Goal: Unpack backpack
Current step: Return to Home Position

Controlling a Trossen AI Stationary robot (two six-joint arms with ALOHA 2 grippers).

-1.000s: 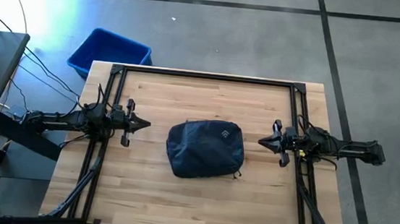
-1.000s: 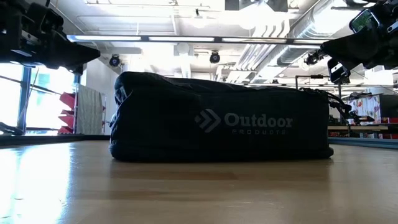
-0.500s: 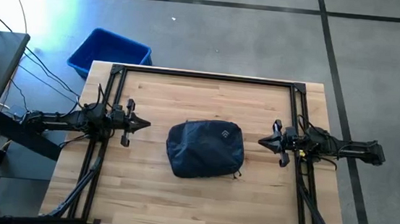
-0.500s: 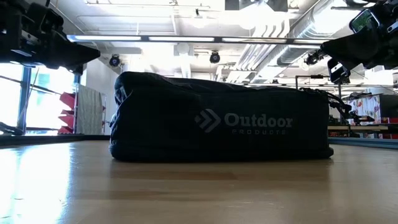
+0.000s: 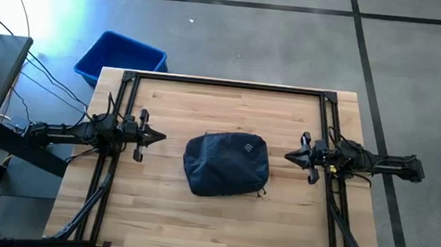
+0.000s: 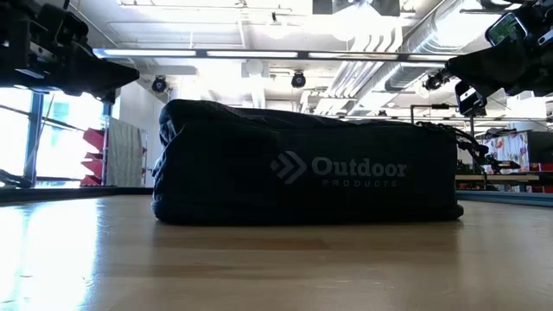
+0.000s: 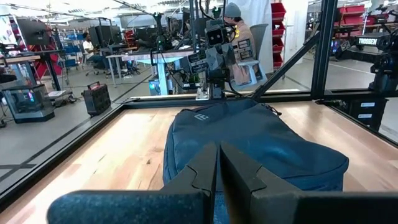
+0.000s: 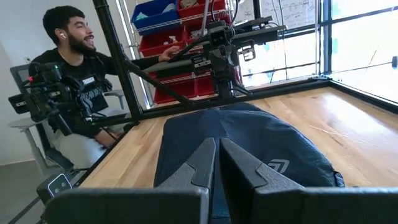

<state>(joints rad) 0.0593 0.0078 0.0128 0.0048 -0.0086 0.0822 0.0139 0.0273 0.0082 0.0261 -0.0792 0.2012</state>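
Note:
The backpack (image 5: 226, 164), a dark navy soft bag with a white logo, lies flat on its back in the middle of the wooden table (image 5: 164, 222). It also fills the low view (image 6: 307, 164) and shows in both wrist views (image 7: 261, 140) (image 8: 236, 140). My left gripper (image 5: 160, 137) hovers shut above the table left of the backpack, pointing level at it. My right gripper (image 5: 290, 155) hovers shut to the right of the backpack, pointing level at it. Neither touches the backpack.
A bright blue plastic bin (image 5: 121, 57) stands on the floor past the table's far left corner. A black frame (image 5: 228, 84) runs along the table's edges. A person (image 8: 68, 81) sits beyond the table's left side. Bare wood lies near and far of the backpack.

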